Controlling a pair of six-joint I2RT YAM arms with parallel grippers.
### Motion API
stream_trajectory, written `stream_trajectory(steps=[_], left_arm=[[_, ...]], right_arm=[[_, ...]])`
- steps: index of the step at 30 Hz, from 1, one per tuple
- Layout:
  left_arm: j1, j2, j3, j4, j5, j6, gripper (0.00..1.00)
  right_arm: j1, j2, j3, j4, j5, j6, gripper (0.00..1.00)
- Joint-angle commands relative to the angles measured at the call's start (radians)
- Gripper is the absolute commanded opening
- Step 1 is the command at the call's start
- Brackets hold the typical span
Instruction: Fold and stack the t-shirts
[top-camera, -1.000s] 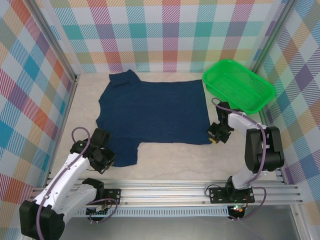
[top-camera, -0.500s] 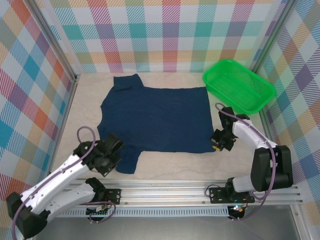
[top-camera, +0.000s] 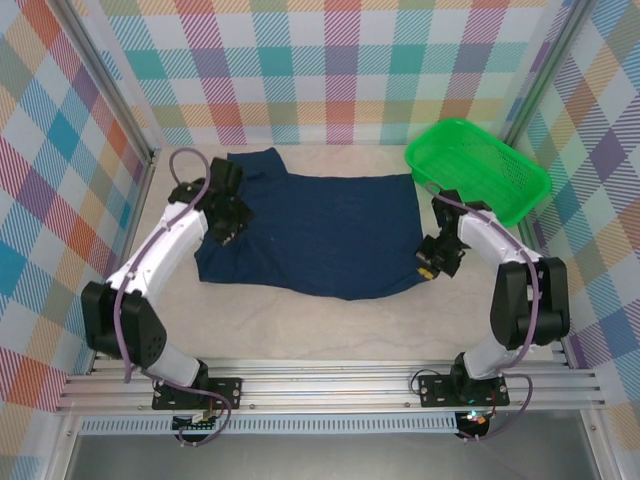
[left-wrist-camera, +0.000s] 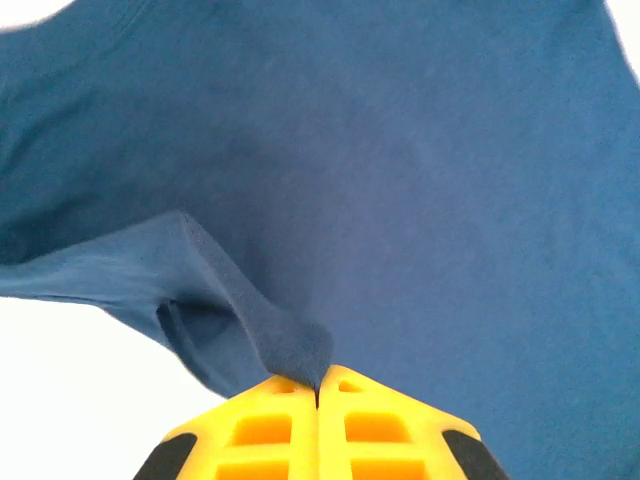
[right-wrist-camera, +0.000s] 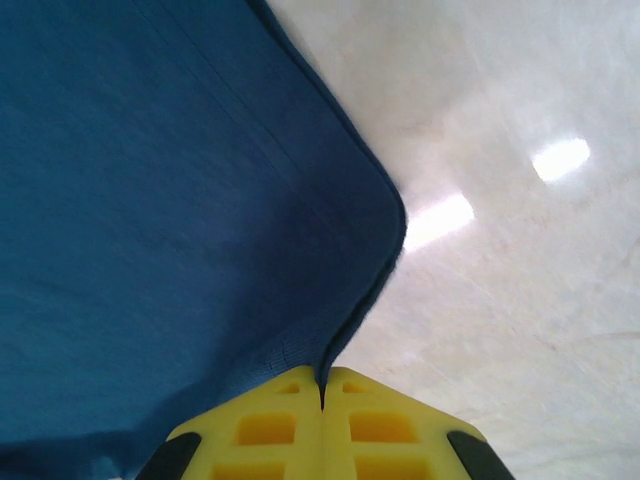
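Pale tabletop (top-camera: 330, 330) holds the t-shirt (top-camera: 320, 235), left claw (top-camera: 217, 236) and right claw (top-camera: 428, 270) pinching it, green basket (top-camera: 478, 168) nearby.

ok layout as I see it: t-shirt (top-camera: 320, 235) lies spread mid-table, bare strip of table (top-camera: 330, 325) in front. basket (top-camera: 478, 170) sits far right, just beside t-shirt's far right corner, not on it. left gripper (top-camera: 228, 218) over t-shirt's left side, pinching raised fold. right gripper (top-camera: 430, 268) at near right corner, pinching hem. rail (top-camera: 330, 385) along near edge.
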Motion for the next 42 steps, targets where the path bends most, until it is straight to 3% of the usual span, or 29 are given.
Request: stream_trajectory(steps=[1, 11, 26, 42], left_arm=[[0.042, 0.076, 0.113, 0.008, 0.023, 0.112, 0.00], [0.109, 0.200, 0.264, -0.013, -0.011, 0.157, 0.00], [0.179, 0.197, 0.279, -0.046, -0.077, 0.160, 0.00], [0.207, 0.243, 0.307, -0.024, -0.061, 0.177, 0.00]], right_arm=[[-0.009, 0.058, 0.087, -0.013, 0.012, 0.017, 0.00], [-0.025, 0.199, 0.240, -0.020, 0.046, 0.023, 0.00], [-0.032, 0.310, 0.377, -0.040, 0.096, 0.040, 0.00], [-0.035, 0.387, 0.482, -0.038, 0.090, 0.043, 0.00]])
